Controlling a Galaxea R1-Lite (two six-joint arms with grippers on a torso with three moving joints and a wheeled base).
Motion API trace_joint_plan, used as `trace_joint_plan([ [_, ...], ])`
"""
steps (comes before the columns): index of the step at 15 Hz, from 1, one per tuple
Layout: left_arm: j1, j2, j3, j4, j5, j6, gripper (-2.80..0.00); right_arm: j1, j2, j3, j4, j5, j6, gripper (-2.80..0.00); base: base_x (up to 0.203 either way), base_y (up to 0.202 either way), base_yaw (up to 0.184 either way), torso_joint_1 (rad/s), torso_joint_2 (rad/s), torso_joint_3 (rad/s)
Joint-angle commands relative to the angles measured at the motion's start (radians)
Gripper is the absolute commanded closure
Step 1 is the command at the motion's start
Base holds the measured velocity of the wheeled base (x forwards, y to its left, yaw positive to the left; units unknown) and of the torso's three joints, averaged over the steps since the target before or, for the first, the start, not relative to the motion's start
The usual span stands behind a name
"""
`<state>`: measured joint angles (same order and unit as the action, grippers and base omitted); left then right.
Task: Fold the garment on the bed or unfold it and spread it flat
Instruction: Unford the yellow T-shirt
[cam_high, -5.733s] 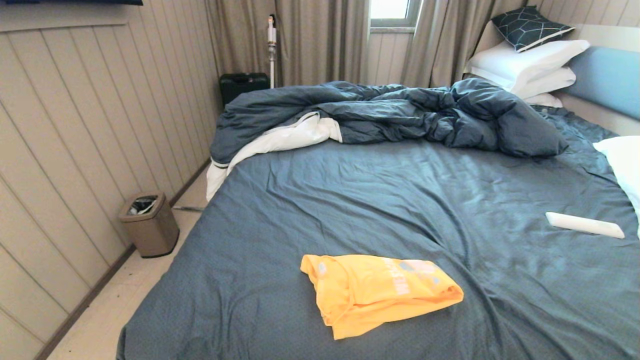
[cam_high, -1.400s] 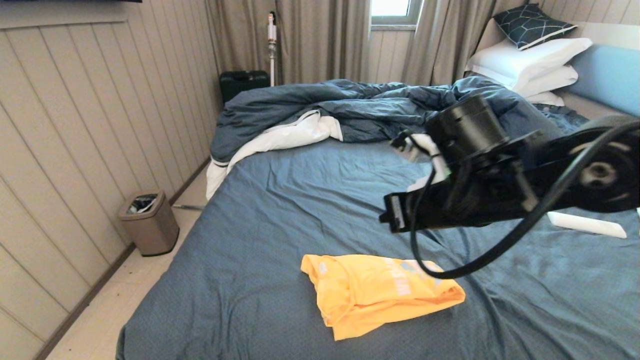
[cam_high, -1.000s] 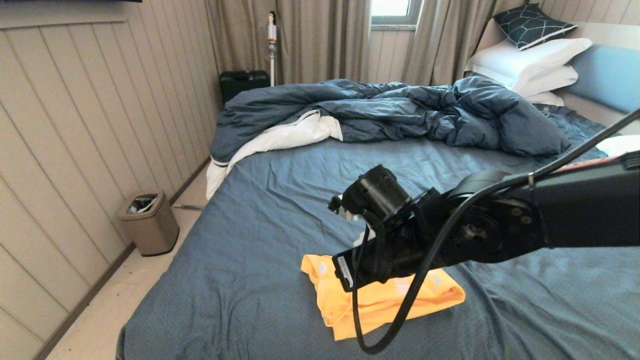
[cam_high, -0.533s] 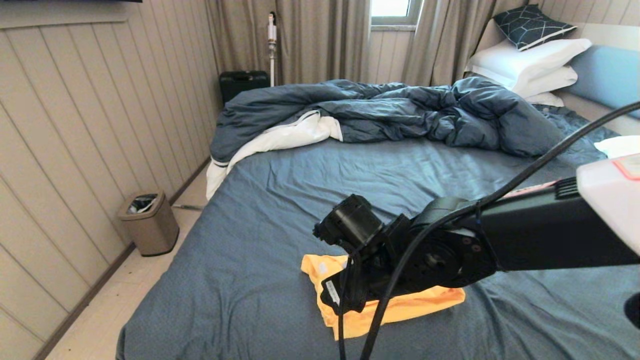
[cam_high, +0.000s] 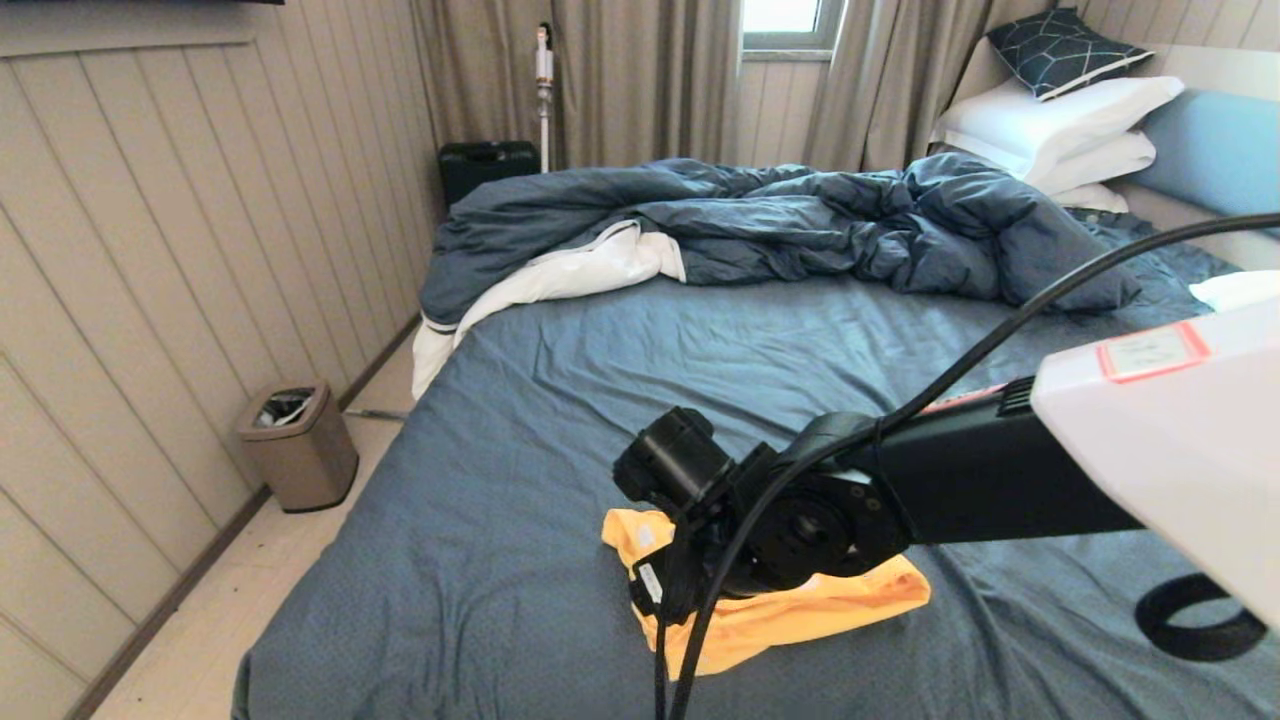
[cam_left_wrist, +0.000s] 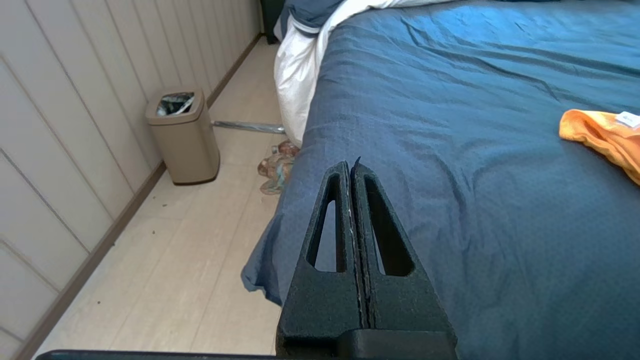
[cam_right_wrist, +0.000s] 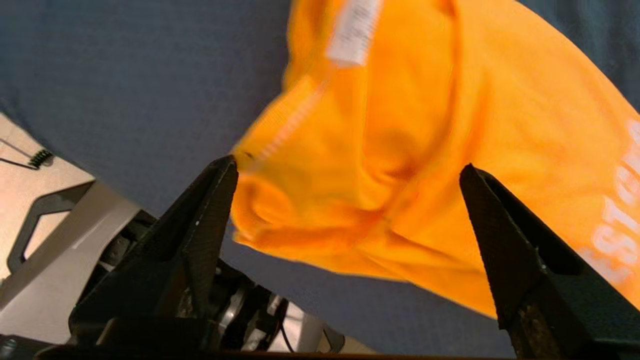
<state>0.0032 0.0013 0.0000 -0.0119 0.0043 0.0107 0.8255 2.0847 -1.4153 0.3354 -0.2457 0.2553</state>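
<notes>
Shirt (cam_high: 800, 600) lay bunched near bed's (cam_high: 560, 420) front edge; judged light, limp, likely to slide on itself, best pinched at the collar fold by the tag (cam_right_wrist: 352, 30). Right gripper (cam_right_wrist: 350, 190) poised over that fold, jaws wide, holding nothing; left gripper (cam_left_wrist: 352, 172) parked off the bed corner, pressed closed, empty. Bin (cam_high: 297, 447) on the floor by the wall, lined, contents unclear.

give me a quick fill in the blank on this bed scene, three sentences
1. The right gripper hangs over the T-shirt with its fingers ____.
2. The T-shirt lies on the bed and its colour is ____.
3. The left gripper, near the bed's edge, is ____.

Missing words: open; yellow; shut
</notes>
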Motion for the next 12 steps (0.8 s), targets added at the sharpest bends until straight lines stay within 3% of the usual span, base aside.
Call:
trace_joint_plan([
  [1, 0.0, 0.002, 0.0, 0.0, 0.0, 0.0, 0.0, 0.003, 0.02, -0.004, -0.022, -0.001, 0.0, -2.8, 0.0, 0.0, 0.0, 0.0, 0.0, 0.0],
  [8, 0.0, 0.0, 0.0, 0.0, 0.0, 0.0, 0.0, -0.006, 0.054, -0.008, -0.03, -0.003, 0.001, -2.8, 0.0, 0.0, 0.0, 0.0, 0.0, 0.0],
  [9, 0.0, 0.001, 0.0, -0.001, 0.0, 0.0, 0.0, -0.006, 0.055, -0.004, -0.03, -0.004, 0.002, 0.0, 0.0, 0.0, 0.0, 0.0, 0.0, 0.0],
  [12, 0.0, 0.0, 0.0, 0.0, 0.0, 0.0, 0.0, -0.01, 0.055, 0.009, -0.028, -0.01, -0.008, 0.0, 0.0, 0.0, 0.0, 0.0, 0.0, 0.0],
])
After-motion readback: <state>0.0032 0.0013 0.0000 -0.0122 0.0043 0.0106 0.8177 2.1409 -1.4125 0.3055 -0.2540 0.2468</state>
